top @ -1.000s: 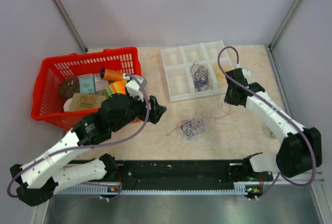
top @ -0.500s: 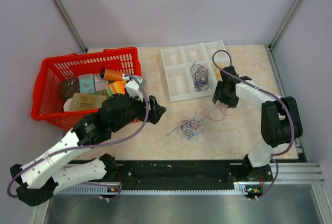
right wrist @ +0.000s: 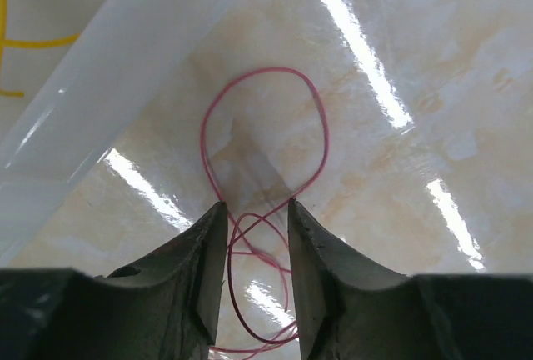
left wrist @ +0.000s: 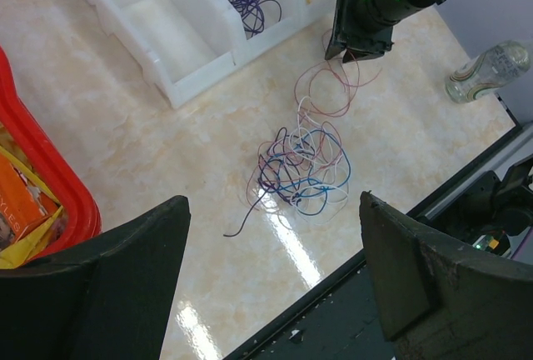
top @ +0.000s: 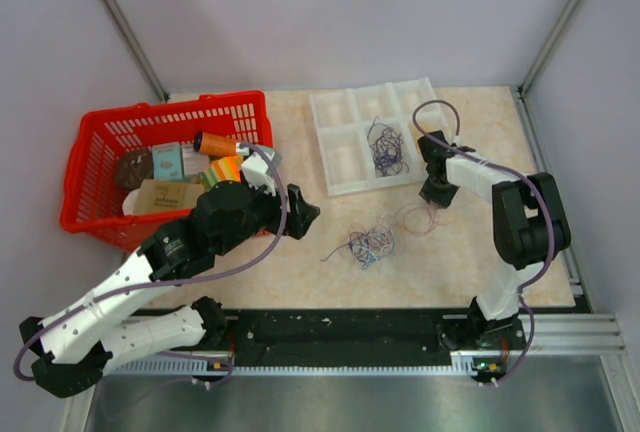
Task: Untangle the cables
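Your cables (top: 371,243) lie in a loose tangle of purple, blue and pale strands near the middle of the bench (top: 500,122), just in front of the white tray (top: 345,159). From the tangle's right side a pink-red loop (right wrist: 265,118) runs out over the bench towards the tray's near wall.

Your right gripper (top: 436,199) points down over that loop, close to the tray's front right corner. In the right wrist view its jaws stand a narrow gap apart. Strands of the pink-red loop pass between the fingers (right wrist: 208,252), but the jaws are not pinched onto them.

A second bunch of purple wires (top: 385,151) sits in one of the tray's middle compartments, and a yellow wire (right wrist: 50,42) shows in the compartment beside it.

Your left gripper (top: 300,212) hangs above the bench to the left of the tangle, jaws spread wide and holding nothing.

Behind it the red basket (top: 160,124) of packets stands at the bench's left side. A clear bottle (left wrist: 487,68) lies at the right edge.
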Robot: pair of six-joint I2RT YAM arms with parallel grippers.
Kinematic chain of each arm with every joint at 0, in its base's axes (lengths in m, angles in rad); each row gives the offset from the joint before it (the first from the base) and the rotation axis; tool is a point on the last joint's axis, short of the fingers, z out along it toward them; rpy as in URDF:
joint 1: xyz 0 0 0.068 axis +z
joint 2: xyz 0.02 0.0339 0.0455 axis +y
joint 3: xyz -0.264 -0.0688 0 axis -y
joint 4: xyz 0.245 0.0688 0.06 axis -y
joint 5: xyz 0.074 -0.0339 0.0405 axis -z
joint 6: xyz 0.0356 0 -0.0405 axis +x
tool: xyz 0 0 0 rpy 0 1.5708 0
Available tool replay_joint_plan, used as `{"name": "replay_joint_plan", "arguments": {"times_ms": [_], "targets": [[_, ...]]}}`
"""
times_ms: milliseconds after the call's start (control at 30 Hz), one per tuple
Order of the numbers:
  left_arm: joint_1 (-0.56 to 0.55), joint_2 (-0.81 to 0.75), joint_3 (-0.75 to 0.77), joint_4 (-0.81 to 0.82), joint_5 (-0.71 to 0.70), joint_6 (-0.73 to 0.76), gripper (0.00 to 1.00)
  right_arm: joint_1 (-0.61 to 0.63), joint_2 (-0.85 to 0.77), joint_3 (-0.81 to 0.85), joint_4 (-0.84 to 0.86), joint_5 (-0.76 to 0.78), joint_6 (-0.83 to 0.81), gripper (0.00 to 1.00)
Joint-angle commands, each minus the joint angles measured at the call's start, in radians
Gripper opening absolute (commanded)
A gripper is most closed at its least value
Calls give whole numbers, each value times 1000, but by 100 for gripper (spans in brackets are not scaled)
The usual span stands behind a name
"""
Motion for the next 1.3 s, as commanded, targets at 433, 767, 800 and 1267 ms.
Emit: {"name": "replay_joint_plan", "arguments": {"times_ms": [433, 767, 800, 1267], "targets": [[3, -19, 7, 8, -34, -44, 84, 83, -437, 60, 15, -16, -241, 0], [3, -72, -81, 35, -171, -93, 84, 232, -351, 470, 127, -98, -303, 0], [3, -80, -90, 32, -183, -109, 84, 238, -325, 491, 150, -93, -295, 0], [3, -138, -84, 37, -125, -227, 85, 333, 3, 528, 406, -102, -439, 0]]}}
